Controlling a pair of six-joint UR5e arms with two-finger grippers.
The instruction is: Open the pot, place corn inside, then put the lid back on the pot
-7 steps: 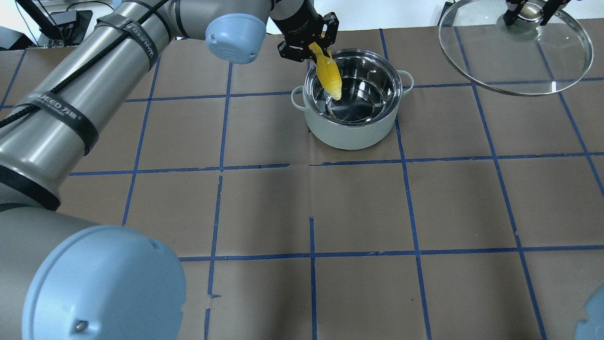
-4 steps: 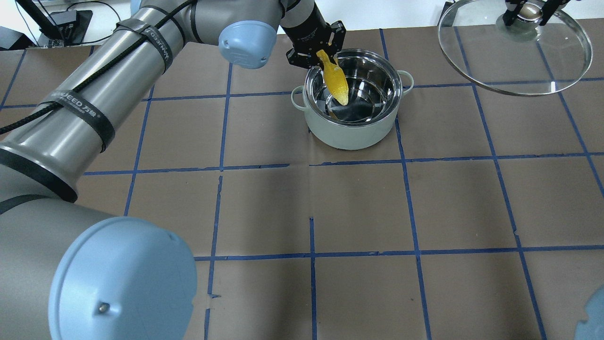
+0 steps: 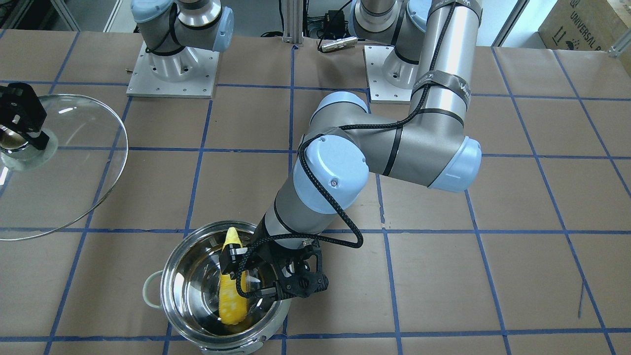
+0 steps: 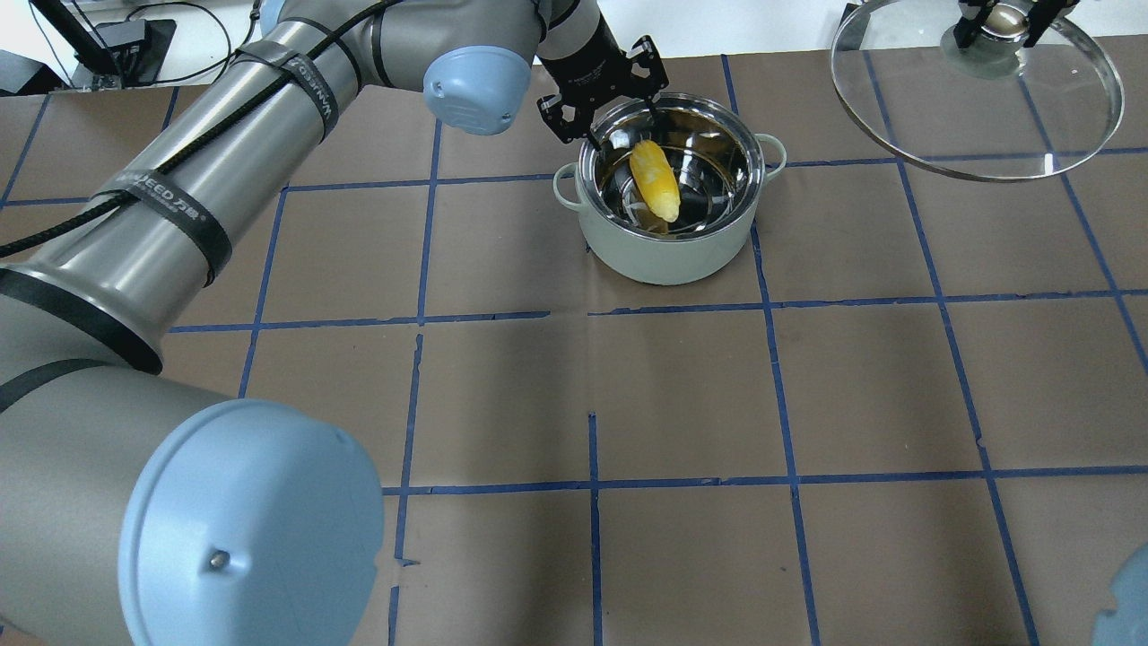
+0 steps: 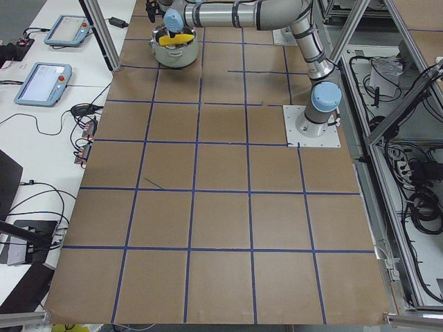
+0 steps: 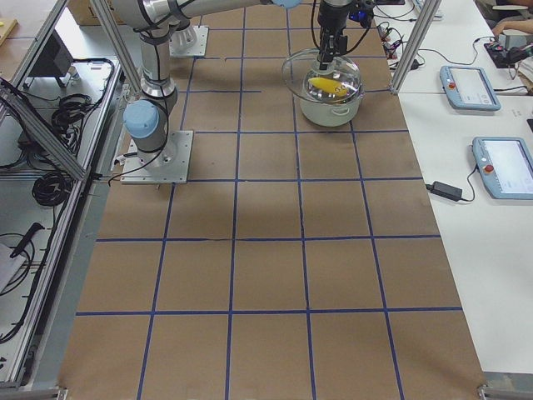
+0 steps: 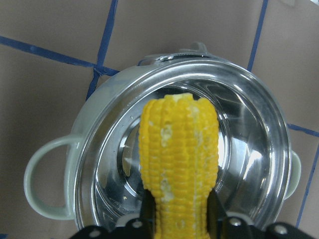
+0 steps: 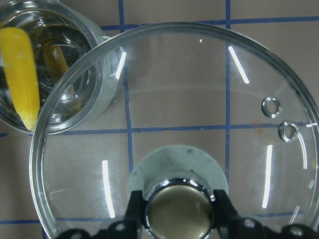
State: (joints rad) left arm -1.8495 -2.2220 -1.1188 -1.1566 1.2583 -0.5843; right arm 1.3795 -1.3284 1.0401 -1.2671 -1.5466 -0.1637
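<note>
The pot (image 4: 668, 256) stands lidless at the far middle of the table. The corn (image 4: 655, 179) lies tilted inside it, one end low against the wall; it also shows in the front view (image 3: 231, 296). My left gripper (image 4: 621, 135) hovers over the pot's far-left rim, fingers spread, apart from the corn. In the left wrist view the corn (image 7: 179, 149) rises between the finger pads. My right gripper (image 4: 997, 22) is shut on the knob (image 8: 177, 209) of the lid (image 4: 978, 117), held level in the air to the pot's right.
The table is brown paper with a blue tape grid (image 4: 592, 489). My left arm (image 3: 394, 158) stretches across the middle towards the pot. Both arm bases (image 3: 172, 64) stand at the robot's edge. Screens (image 6: 504, 167) lie on a side bench beyond the pot.
The corn has left the left gripper and dropped into the pot, and the gripper has shifted slightly right over the rim. The right gripper and lid have not moved.
</note>
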